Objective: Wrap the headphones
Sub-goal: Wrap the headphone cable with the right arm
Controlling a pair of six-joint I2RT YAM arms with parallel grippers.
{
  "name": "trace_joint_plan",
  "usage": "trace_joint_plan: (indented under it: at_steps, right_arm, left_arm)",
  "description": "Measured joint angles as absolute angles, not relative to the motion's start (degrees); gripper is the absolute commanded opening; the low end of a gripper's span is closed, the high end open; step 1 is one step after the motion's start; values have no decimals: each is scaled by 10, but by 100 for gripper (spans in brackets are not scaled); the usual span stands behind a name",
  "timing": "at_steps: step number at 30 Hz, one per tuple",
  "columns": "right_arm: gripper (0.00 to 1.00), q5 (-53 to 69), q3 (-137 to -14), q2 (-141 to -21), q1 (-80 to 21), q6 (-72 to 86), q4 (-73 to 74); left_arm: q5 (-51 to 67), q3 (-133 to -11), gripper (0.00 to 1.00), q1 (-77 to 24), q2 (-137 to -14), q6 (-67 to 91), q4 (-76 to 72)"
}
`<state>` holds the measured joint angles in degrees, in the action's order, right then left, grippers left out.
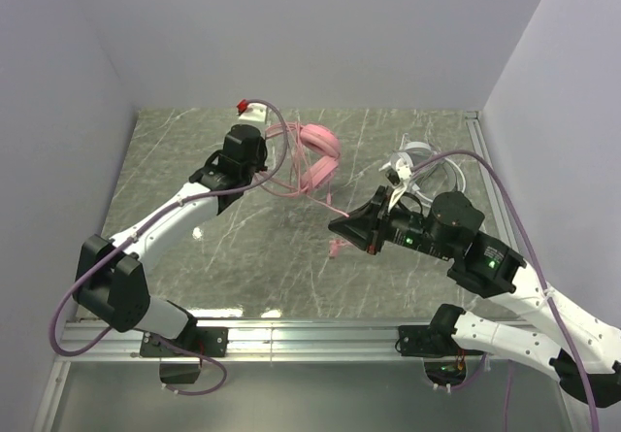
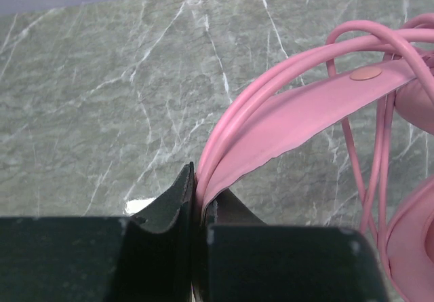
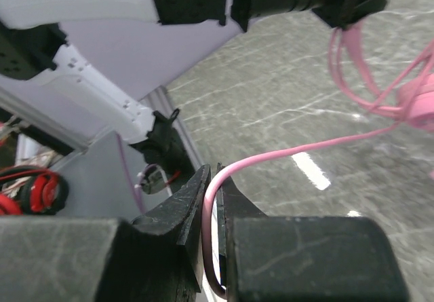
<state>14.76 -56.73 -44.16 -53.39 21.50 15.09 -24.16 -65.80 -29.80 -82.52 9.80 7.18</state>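
The pink headphones (image 1: 318,156) are held up at the back middle of the marble table, with several loops of pink cord (image 1: 283,184) around the band. My left gripper (image 1: 262,160) is shut on the pink headband (image 2: 305,112) together with cord loops (image 2: 271,78). My right gripper (image 1: 337,226) is shut on a free stretch of the pink cord (image 3: 285,154), in front of and to the right of the headset, and the cord runs taut up to it. A pink cup (image 3: 422,105) shows at the right edge of the right wrist view. The white-grey headphones (image 1: 415,152) lie at the back right, partly behind my right arm.
Grey walls close the table on the left, back and right. An aluminium rail (image 1: 320,330) runs along the near edge and another along the right side (image 1: 485,160). A red and black object (image 3: 37,192) lies beyond the table rail in the right wrist view.
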Motion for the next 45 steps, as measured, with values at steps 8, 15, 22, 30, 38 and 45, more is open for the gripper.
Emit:
trace_joint_plan:
  at_steps: [8, 15, 22, 30, 38, 45]
  right_arm:
    - [13, 61, -650, -468, -535, 175, 245]
    - [0, -40, -687, -489, -534, 141, 306]
    - [0, -73, -687, -503, -524, 123, 314]
    - [0, -173, -686, -530, -518, 77, 329]
    - [0, -191, -640, -526, -466, 56, 307]
    - [0, -163, -599, -536, -404, 55, 282]
  left_arm:
    - [-230, -639, 0, -322, -826, 6, 58]
    - [-155, -597, 0, -342, -811, -98, 41]
    - [-76, -584, 0, -363, -792, -173, 62]
    - [31, -583, 0, -367, -752, -253, 108]
    - [136, -585, 0, -368, -735, -268, 128]
    - [231, -601, 0, -368, -723, -268, 132]
